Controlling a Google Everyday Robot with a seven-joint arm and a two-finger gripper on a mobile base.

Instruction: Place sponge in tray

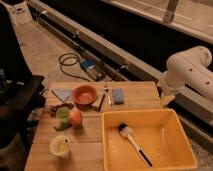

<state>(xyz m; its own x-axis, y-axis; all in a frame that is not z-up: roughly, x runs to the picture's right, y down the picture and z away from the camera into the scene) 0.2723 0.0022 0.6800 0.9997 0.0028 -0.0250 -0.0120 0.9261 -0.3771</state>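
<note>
The small blue sponge [118, 96] lies flat on the wooden table [85, 137], just behind the far rim of the big yellow tray [186, 135]. The tray fills the table's front right and holds a white-handled brush [134, 143]. My white arm [187, 74] reaches in from the right. My gripper [167, 98] hangs at the arm's lower end, by the table's right edge and right of the sponge, apart from it. It is open and holds nothing.
An orange bowl [84, 94], a pale blue cloth [62, 93] and a dark utensil [98, 102] sit left of the sponge. An apple [75, 118], a green item [62, 115] and a cup [60, 146] stand front left. A cable [70, 62] lies on the floor behind.
</note>
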